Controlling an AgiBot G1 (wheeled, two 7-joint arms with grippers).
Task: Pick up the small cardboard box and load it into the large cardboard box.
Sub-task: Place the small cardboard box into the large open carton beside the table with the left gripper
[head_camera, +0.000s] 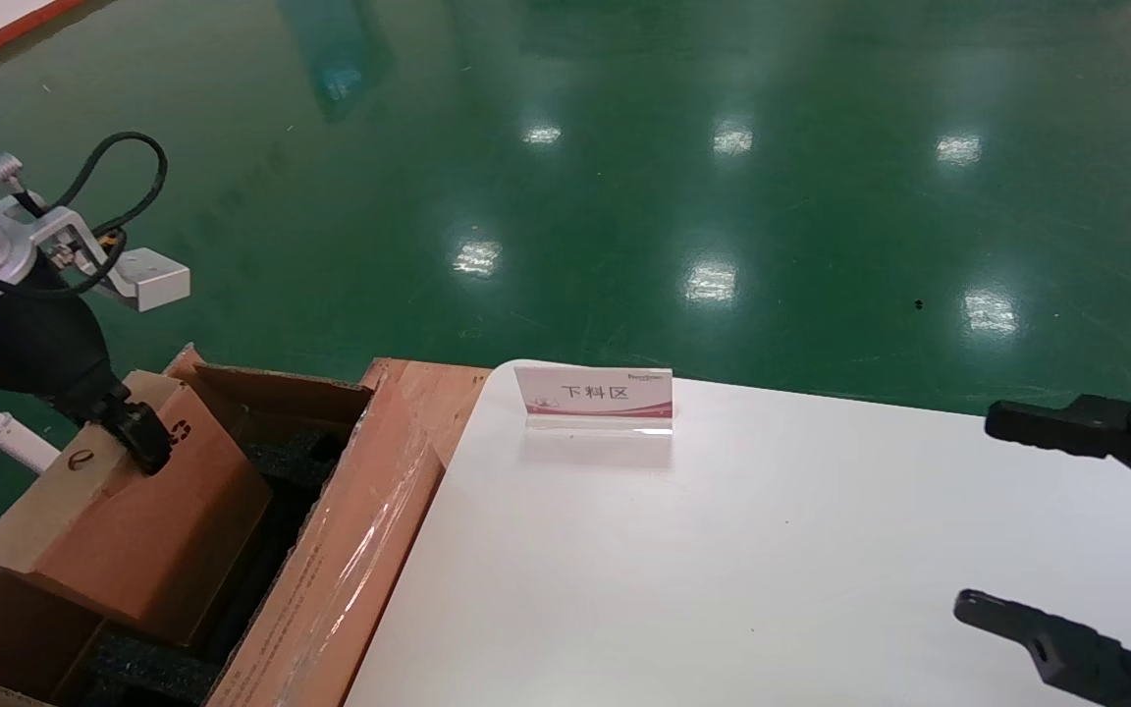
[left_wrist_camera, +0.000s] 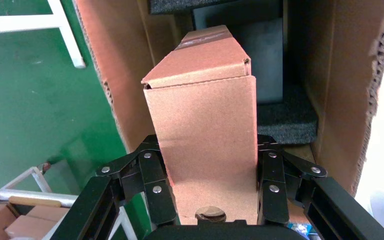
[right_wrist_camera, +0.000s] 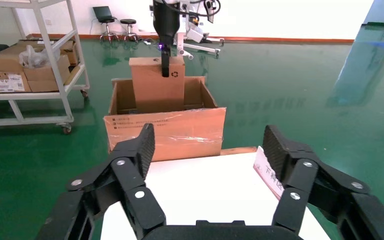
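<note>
While our left gripper [head_camera: 138,437] pinches the small cardboard box [head_camera: 134,520] at eight o'clock, its lower end hides inside the large cardboard box [head_camera: 330,579]; our right gripper [head_camera: 1066,530] hangs spread at four o'clock.

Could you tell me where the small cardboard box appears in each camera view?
Head view: small cardboard box lower left, tilted inside the large cardboard box.
Left wrist view: fills the centre, between the left gripper fingers.
Right wrist view: upper centre, rising from the carton.
Shared landmark: the large cardboard box.

left gripper [head_camera: 138,437] gripping small cardboard box [head_camera: 134,520]
</note>
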